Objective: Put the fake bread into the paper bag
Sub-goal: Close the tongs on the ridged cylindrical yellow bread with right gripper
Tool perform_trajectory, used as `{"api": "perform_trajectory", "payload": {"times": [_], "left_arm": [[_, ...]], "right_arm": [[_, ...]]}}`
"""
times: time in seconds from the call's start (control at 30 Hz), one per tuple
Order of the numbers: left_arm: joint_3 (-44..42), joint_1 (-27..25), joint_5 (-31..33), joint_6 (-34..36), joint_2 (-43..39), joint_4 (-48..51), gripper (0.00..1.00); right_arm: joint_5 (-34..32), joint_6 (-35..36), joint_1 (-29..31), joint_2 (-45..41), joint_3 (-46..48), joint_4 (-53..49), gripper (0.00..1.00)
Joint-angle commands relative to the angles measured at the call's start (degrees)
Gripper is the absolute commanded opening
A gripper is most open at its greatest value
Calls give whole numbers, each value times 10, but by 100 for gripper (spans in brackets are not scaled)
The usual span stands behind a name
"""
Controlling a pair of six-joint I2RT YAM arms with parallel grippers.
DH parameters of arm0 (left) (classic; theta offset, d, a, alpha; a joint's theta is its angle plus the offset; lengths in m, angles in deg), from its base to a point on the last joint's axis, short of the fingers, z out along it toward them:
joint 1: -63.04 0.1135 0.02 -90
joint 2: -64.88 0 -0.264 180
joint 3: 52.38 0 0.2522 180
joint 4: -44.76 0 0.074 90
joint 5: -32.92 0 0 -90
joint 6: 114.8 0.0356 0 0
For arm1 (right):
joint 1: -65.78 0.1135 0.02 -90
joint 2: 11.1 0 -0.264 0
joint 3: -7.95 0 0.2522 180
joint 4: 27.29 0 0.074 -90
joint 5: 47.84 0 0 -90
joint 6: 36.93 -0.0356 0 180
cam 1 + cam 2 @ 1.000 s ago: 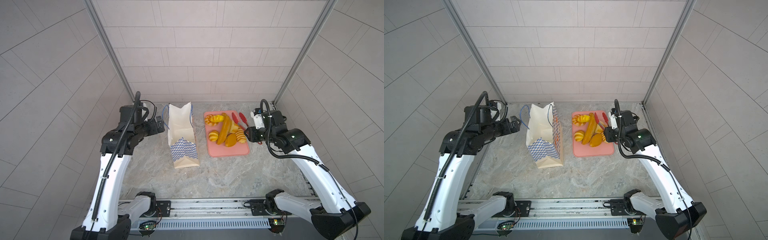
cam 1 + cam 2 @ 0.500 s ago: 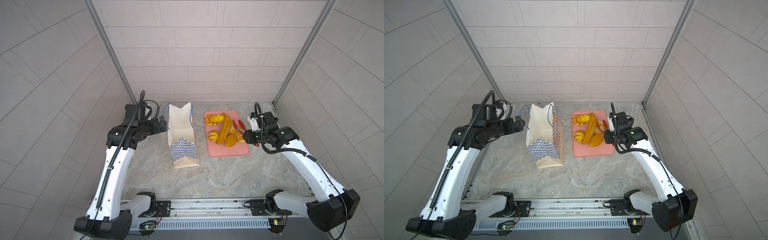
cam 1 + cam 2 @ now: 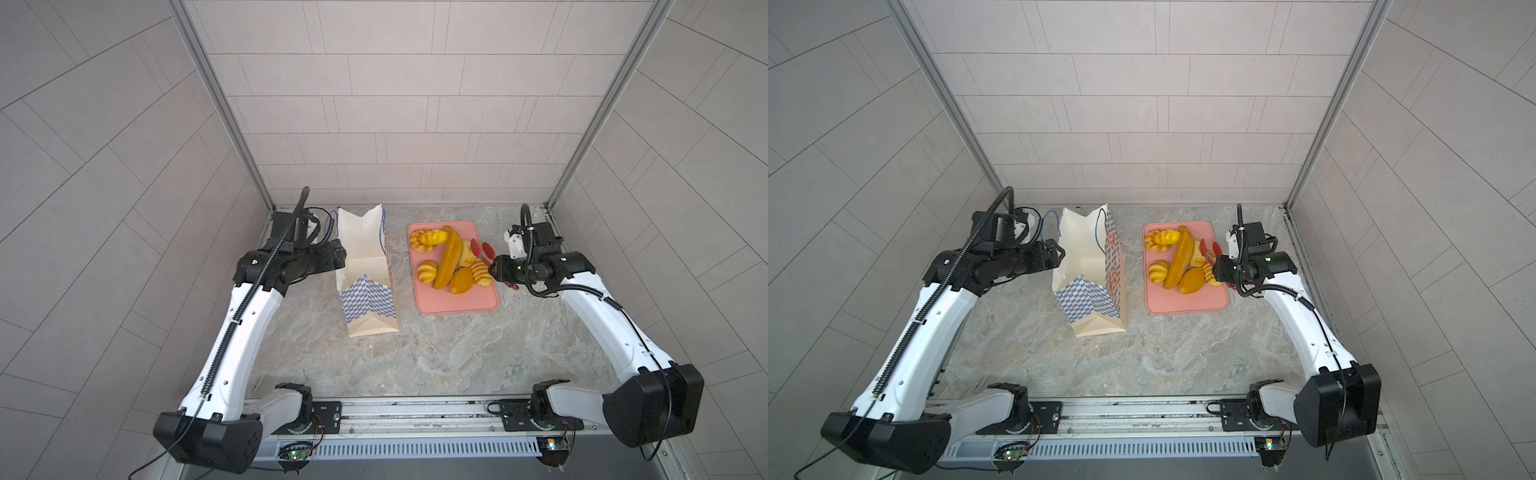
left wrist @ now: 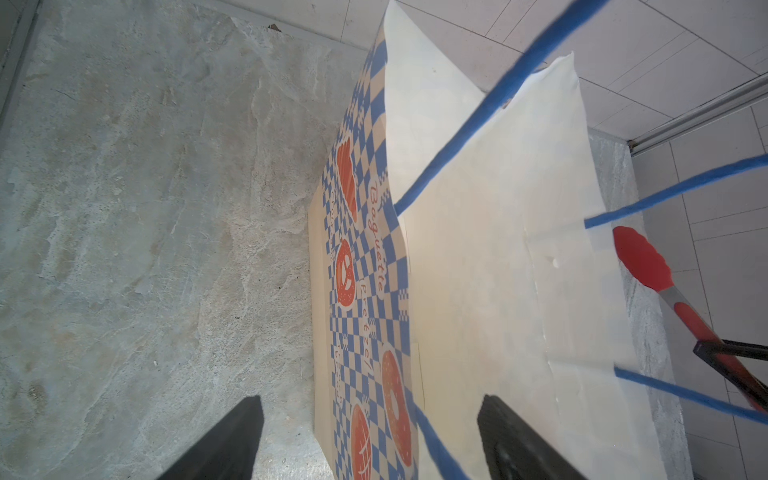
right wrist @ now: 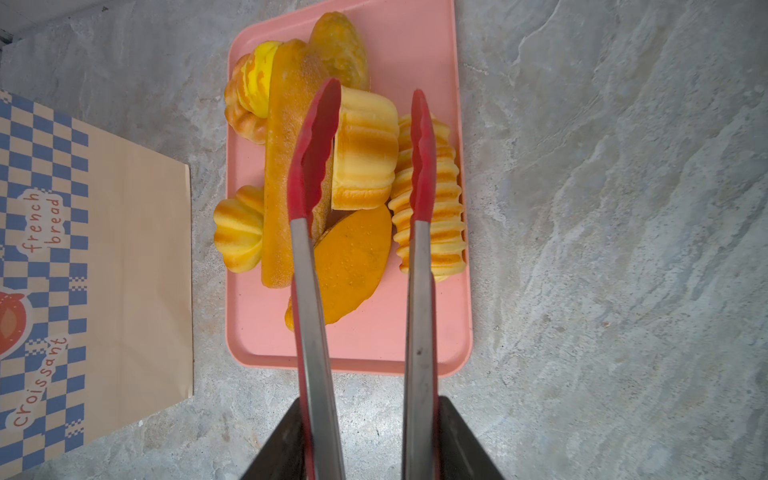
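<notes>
Your left gripper (image 4: 370, 401) is spread wide and holds nothing. It sits at the top of the left wall of the paper bag (image 3: 365, 291). In the left wrist view one finger (image 4: 232, 436) hangs outside over the marble table (image 3: 436, 353). The other finger (image 4: 511, 440) lies over the cream inside of the bag, so the wall's rim and a blue cord handle (image 4: 432, 449) run between them. You cannot tell whether either finger touches the paper.

Your right gripper (image 5: 372, 401) is clamped on the steel arms of the tongs (image 5: 309, 270), which stand partly apart. Their red tips reach over the pink tray (image 3: 457, 301) and bracket a ridged bun (image 5: 365, 153). One tip lies along the gap between that bun and the baguette (image 5: 282, 166); the other sits over the striped roll (image 5: 436, 216) just right of it. Contact with the bun is not clear.

All the fake bread (image 3: 446, 259) you can see lies heaped across most of the tray. The bag stands upright with its mouth open, just left of the tray, toward the far side of the table.
</notes>
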Motion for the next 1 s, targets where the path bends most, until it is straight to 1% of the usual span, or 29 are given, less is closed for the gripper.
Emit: {"api": "perform_trajectory", "payload": {"times": [0.0,0.13,0.53,0.97], "left_arm": [[-17,-9,21,-2,-4,-12,85],[-28,-16,24,-4,-3,-18,82],[-46,-21,21,-10,-12,-32,64],[-54,-25,16,-19,-14,-42,55]], "right_arm": [[7,-1,-2,3,-8,22,50],[4,1,-2,17,-10,26,50],[8,-2,-2,41,-9,42,55],[18,-10,-2,67,-4,61,51]]}}
